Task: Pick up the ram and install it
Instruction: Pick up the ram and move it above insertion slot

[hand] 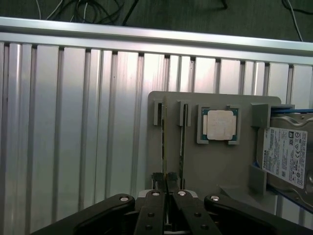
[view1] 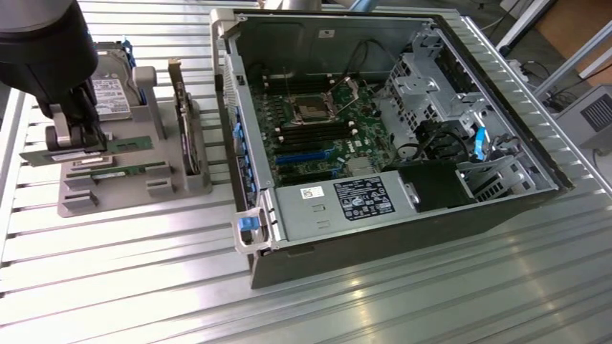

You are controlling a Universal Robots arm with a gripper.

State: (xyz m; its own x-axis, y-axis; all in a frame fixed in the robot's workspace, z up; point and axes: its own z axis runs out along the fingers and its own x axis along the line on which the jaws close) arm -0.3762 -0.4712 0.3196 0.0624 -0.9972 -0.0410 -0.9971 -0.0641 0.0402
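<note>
Exterior view first: the black two-fingered gripper (view1: 79, 147) is seen at the exterior view's left, above the grey plastic parts holder (view1: 134, 197). Its jaws are drawn almost together on the ram (view1: 129, 143) — a slim, long green circuit-board stick, clamped near its middle and held roughly level. The stick is judged to be raised clear of the holder, since it overhangs the holder's edge and looks larger than the second green memory stick (view1: 120, 173) seated just beside it. The pick-up is therefore judged to be in hand or just done, and installation not begun: the open grey computer case (view1: 497, 179) and its green motherboard (view1: 316, 136) lie well apart, toward the exterior view's right. Installation is judged to call for a firm, level grip and for the stick's long edge to be lined up with one of the narrow black memory slots (view1: 304, 132) on the board. Wrist view: the ram (hand: 165, 166) is seen edge-on as a thin line running out from between the fingers (hand: 154, 210), which are pressed against its two faces. A square silver processor chip (hand: 219, 125) and a labelled silver hard drive (hand: 288, 156) rest on the holder nearby, untouched.
</note>
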